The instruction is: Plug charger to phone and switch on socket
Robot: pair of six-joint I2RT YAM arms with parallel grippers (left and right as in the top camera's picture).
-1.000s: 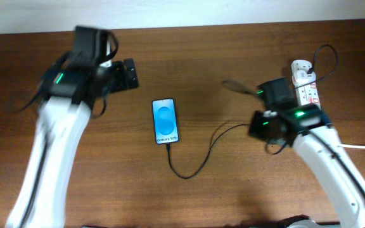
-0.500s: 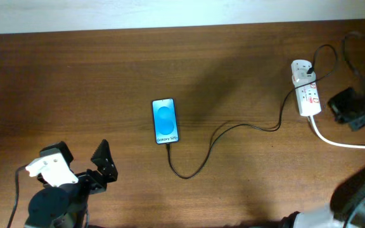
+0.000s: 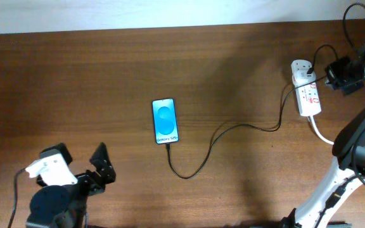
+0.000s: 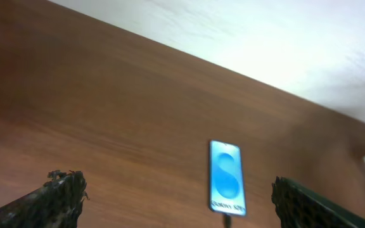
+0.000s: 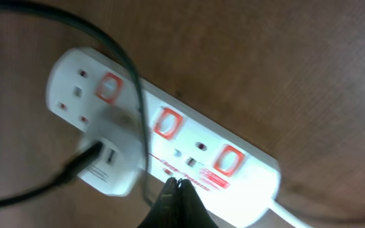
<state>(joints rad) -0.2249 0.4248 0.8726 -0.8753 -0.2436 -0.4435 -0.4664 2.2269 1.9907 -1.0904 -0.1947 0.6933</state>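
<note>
The left gripper [image 4: 177, 187] hangs with its jaws wide apart. Well ahead between them lies the phone [image 4: 225, 177], the charger [image 3: 198, 158] meeting its near end. The right gripper [image 5: 178, 188], jaws pressed together, hovers just over the socket [image 5: 170, 136].

We are looking down on a brown wooden table [image 3: 75, 76]. The phone [image 3: 165, 121] is lying flat near its middle, screen up and glowing blue. The charger [image 3: 239, 125] is meeting the phone's lower end and looping across the wood to the socket [image 3: 307, 95], which is lying at the far right. A thick white cord [image 3: 322, 136] is trailing from the socket.
</note>
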